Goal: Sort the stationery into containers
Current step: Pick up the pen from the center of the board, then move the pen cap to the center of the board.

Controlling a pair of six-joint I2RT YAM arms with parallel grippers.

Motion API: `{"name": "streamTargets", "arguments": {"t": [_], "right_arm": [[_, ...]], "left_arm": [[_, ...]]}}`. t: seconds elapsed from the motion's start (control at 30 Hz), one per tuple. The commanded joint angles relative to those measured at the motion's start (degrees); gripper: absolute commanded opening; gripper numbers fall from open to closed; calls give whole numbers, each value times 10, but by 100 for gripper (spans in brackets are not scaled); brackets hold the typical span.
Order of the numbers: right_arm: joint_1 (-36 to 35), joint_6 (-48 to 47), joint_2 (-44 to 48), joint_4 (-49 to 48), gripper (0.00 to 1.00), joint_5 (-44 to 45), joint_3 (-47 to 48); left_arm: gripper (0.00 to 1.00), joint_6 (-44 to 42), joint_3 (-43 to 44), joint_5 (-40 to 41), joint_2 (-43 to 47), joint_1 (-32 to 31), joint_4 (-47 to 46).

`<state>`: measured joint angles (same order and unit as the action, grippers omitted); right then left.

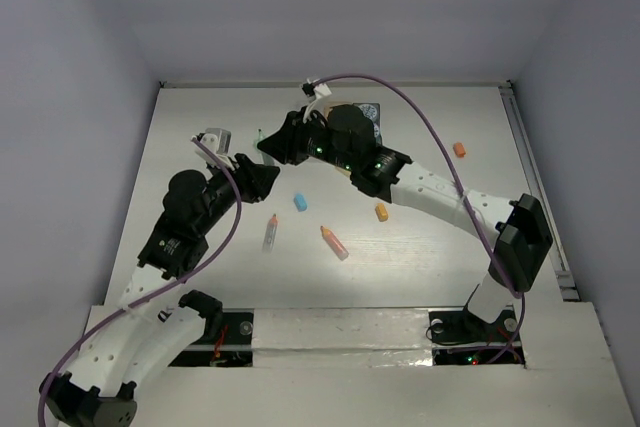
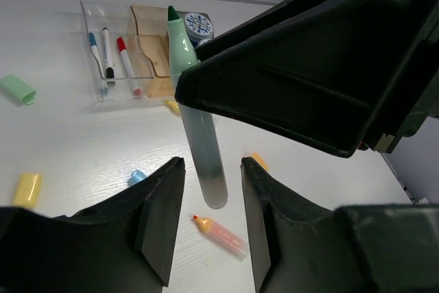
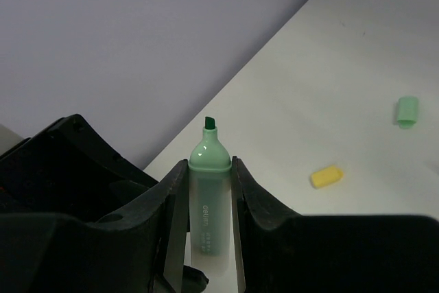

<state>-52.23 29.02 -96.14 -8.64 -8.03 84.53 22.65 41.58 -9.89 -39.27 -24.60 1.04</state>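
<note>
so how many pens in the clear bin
3, side by side in the clear bin: blue-capped pen left, black-capped pen middle, red-capped pen right. None seem hidden.

White table (image 1: 400, 267); plain lilac walls (image 1: 330, 7) around.

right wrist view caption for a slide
right hand gripping an uncapped green marker by its barrel

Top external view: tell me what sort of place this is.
Probably a robotics lab test cell. A left arm and a right arm are bolted at the near edge of a white table. Plain grey walls box it in, and stationery such as an orange marker lies loose.
</note>
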Motion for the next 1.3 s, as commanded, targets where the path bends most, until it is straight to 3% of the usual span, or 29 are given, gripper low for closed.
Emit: {"name": "streamTargets", "arguments": {"t": [0.0, 0.17, 0.43, 0.53, 0.6, 0.7, 0.83, 0.87, 0.97, 1.03, 1.2, 1.27], "right_arm": [[-9, 13, 2, -43, 17, -31, 4], [-9, 15, -1, -48, 17, -35, 3], [-9, 13, 2, -49, 17, -43, 4], [-9, 12, 4, -49, 17, -44, 1], [-9, 11, 4, -46, 17, -44, 0], [-9, 4, 6, -38, 18, -34, -1], [-9, -15, 10, -7, 36, -27, 14], [-9, -31, 11, 1, 50, -26, 19], [-9, -58, 11, 58, 69, -34, 48], [25, -65, 27, 64, 73, -67, 43], [66, -64, 46, 61, 68, -104, 20], [82, -67, 49, 61, 53, -106, 17]], "left_arm": [[36, 2, -3, -6, -2, 10, -38], [22, 5, -5, -11, -5, 15, -39], [25, 3, -5, -14, -10, 20, -38], [17, 1, -5, -11, -12, 20, -37], [0, -2, -1, -4, -13, 20, -29], [0, -9, 3, 17, -11, 25, -18], [0, -18, 2, 25, -5, 25, -11], [0, -21, 4, 29, -4, 25, -11], [0, -31, 10, 51, 4, 25, 8], [0, -36, 17, 64, 11, 25, 19], [0, -43, 26, 116, 25, 31, 26], [0, -43, 26, 139, 30, 37, 27]]}}
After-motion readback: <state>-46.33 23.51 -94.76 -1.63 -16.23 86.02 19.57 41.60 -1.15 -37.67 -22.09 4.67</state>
